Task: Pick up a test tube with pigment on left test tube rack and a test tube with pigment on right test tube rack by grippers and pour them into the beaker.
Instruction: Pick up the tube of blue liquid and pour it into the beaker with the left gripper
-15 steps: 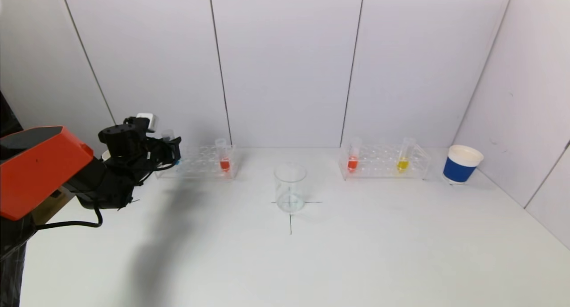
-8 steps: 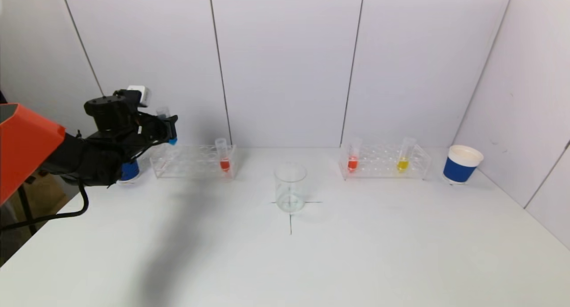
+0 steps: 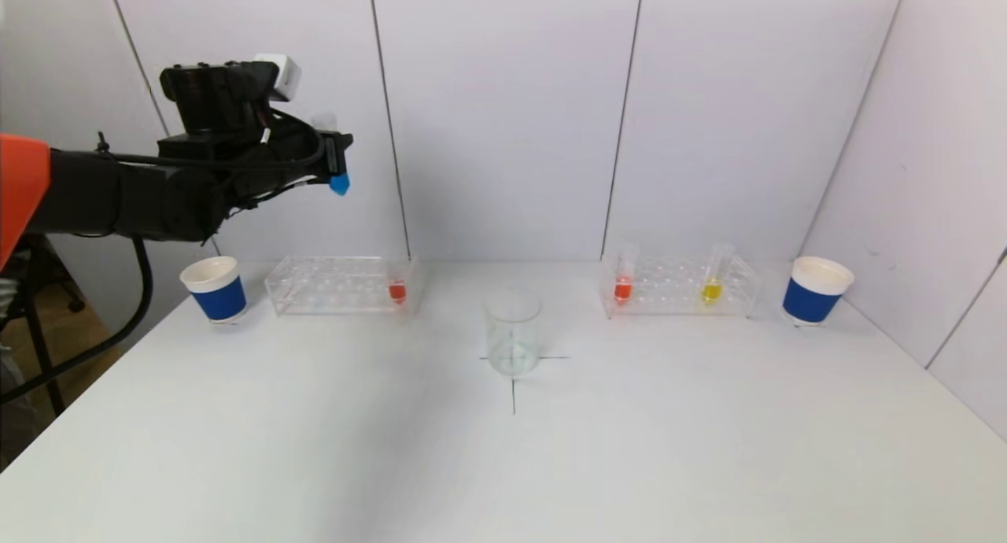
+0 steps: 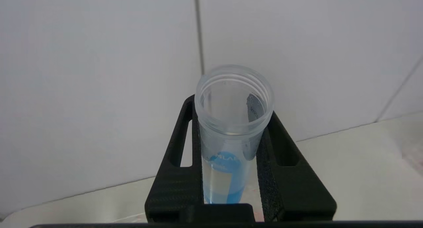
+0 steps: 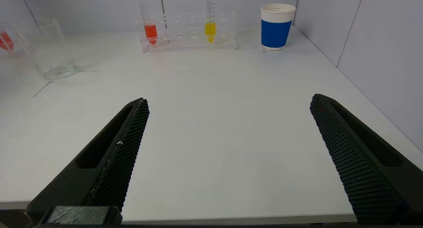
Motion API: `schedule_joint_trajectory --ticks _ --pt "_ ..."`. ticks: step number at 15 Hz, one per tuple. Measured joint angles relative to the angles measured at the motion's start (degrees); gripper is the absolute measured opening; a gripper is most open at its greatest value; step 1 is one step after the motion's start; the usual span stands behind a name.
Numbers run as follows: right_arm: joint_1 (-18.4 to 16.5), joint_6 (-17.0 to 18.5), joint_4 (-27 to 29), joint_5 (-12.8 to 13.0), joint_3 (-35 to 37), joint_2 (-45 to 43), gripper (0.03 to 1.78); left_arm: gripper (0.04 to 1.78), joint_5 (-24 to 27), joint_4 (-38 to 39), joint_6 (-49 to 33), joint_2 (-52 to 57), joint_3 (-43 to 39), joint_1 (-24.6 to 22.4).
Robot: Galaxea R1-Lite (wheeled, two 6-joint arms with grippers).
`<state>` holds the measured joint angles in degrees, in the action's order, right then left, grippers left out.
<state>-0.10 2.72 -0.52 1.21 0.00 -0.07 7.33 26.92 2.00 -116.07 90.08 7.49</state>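
A robot's left gripper (image 3: 337,159) is raised high above the left end of a white table (image 3: 503,464), its two black fingers (image 4: 178,175) closed tight on a clear test tube (image 4: 231,135) holding blue pigment. The tube stands about upright, long axis vertical, open mouth up and blue pointed tip down, well above the left test tube rack (image 3: 338,285). That rack holds one tube of red pigment (image 3: 397,290) at its right end. A clear beaker (image 3: 513,332) stands at the table's middle on a drawn cross. The right test tube rack (image 3: 678,286) holds a red tube (image 3: 623,288) and a yellow tube (image 3: 712,289). The right gripper (image 5: 228,129) is held well above the table near the table's front edge, fingers spread wide, holding nothing.
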Motion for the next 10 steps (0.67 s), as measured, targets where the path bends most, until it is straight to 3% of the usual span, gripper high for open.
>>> schedule_joint_trajectory --ticks 4,10 --pt "0.0 0.0 0.0 0.0 0.0 0.0 1.77 0.47 0.0 -8.3 1.5 -0.1 5.8 7.6" --pt "0.0 0.0 0.0 0.0 0.0 0.0 1.77 0.47 1.0 -8.4 4.8 -5.7 10.4 14.2"
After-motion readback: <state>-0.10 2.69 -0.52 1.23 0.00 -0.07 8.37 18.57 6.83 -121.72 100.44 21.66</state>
